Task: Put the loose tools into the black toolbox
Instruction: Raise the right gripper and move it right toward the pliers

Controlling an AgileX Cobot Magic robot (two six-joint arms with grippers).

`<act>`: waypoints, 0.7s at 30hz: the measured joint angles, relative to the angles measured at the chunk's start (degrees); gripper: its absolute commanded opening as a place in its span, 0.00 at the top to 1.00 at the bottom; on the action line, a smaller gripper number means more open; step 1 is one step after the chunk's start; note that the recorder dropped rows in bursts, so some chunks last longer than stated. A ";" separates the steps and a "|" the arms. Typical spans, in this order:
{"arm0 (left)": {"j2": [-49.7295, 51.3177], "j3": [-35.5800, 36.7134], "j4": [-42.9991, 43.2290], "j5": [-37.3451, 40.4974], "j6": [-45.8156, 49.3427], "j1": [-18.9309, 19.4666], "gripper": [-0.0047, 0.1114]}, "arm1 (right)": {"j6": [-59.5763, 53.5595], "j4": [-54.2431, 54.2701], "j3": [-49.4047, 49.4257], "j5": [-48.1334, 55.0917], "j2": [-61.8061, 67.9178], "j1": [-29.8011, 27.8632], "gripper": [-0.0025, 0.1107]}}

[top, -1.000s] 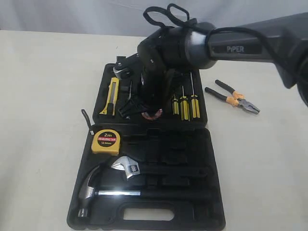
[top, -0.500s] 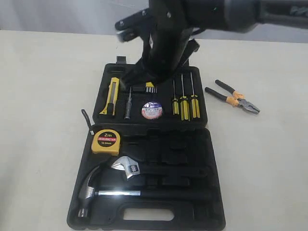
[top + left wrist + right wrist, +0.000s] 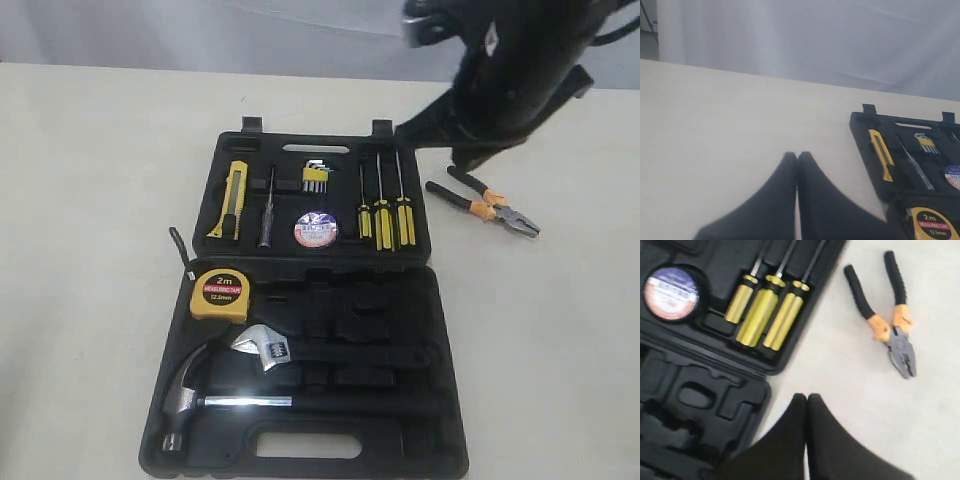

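The black toolbox (image 3: 445, 400) lies open on the table. In its far half rest the yellow-black utility knife (image 3: 232, 200) and the tape roll (image 3: 316, 231). The yellow tape measure (image 3: 220, 293) sits in the near half. The pliers (image 3: 483, 201) lie on the table right of the case. My right arm (image 3: 510, 70) hangs blurred above the case's far right corner. Its gripper (image 3: 806, 398) is shut and empty, above bare table between the toolbox (image 3: 670, 405) and the pliers (image 3: 885, 315). My left gripper (image 3: 797, 155) is shut and empty over the table, left of the toolbox (image 3: 860, 125).
A silver claw hammer (image 3: 190, 395) and an adjustable wrench (image 3: 262, 347) lie in the near half. Three yellow-black screwdrivers (image 3: 383, 215), a hex key set (image 3: 316, 177) and a thin dark driver (image 3: 266, 210) fill the far half. The beige table (image 3: 90, 200) runs back to a grey curtain.
My right arm has risen off the tape roll's slot and swung right toward the pliers. The tape roll stays in the case.
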 measured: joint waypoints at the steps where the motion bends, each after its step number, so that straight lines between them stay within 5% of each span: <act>1: 0.00 0.00 0.00 0.00 0.00 0.00 0.96 | -0.38 0.00 2.62 -1.17 -0.55 -3.40 0.98; 6: 0.00 0.00 0.00 0.00 0.00 0.00 0.96 | -7.48 1.22 4.99 -4.18 2.80 -14.18 0.98; 10: 0.00 0.00 0.00 0.00 0.00 0.00 0.96 | -12.34 1.26 2.39 -5.75 7.24 -15.69 0.96; 13: 0.00 0.00 0.00 0.00 0.00 0.00 0.96 | -15.88 1.36 -2.23 -5.75 12.62 -15.91 0.79; 14: 0.00 0.00 0.00 0.00 0.00 0.00 0.96 | -16.84 1.60 -3.41 -5.64 13.83 -15.91 0.70; 15: 0.00 0.00 0.00 0.00 0.00 0.00 0.96 | -17.46 1.67 -4.60 -5.64 14.90 -15.91 0.50; 17: 0.00 0.00 0.00 0.00 0.00 0.00 0.96 | -18.40 2.08 -5.90 -6.12 16.99 -15.91 0.35; 21: 0.00 0.00 0.00 0.00 0.00 0.00 0.96 | -18.76 2.18 -6.49 -6.61 19.37 -15.91 0.33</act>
